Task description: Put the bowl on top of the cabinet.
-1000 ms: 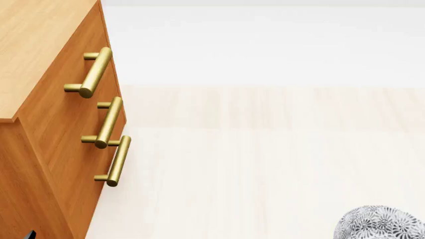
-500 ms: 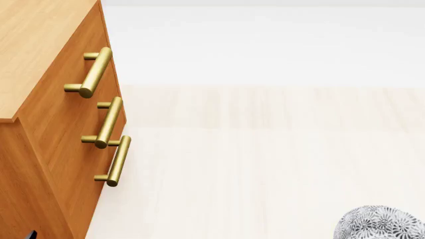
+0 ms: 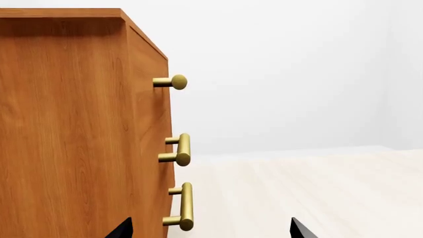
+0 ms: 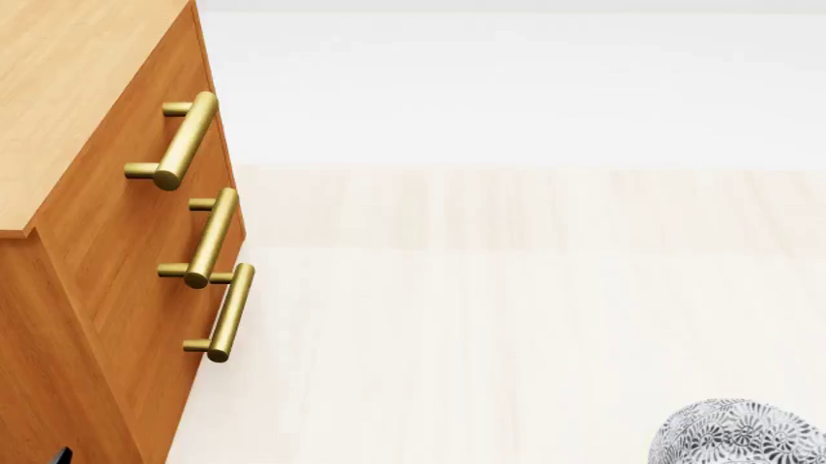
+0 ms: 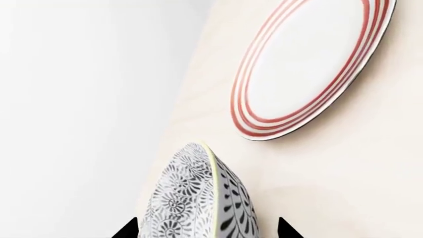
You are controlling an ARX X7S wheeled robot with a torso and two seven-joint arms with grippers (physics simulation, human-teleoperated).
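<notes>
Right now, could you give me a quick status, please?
Both hands open. Right hand straddles patterned grey-white bowl. Orange-brown wooden cabinet top bare where visible.

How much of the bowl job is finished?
The bowl sits between the right gripper fingertips, not yet picked up. It's at the head view's lower right, not yet over the cabinet. Carrying it across and setting it down remain.

One bowl (image 4: pixel 738 432), one cabinet (image 4: pixel 91 242), three handles (image 4: pixel 189 141), one plate (image 5: pixel 307 67)
</notes>
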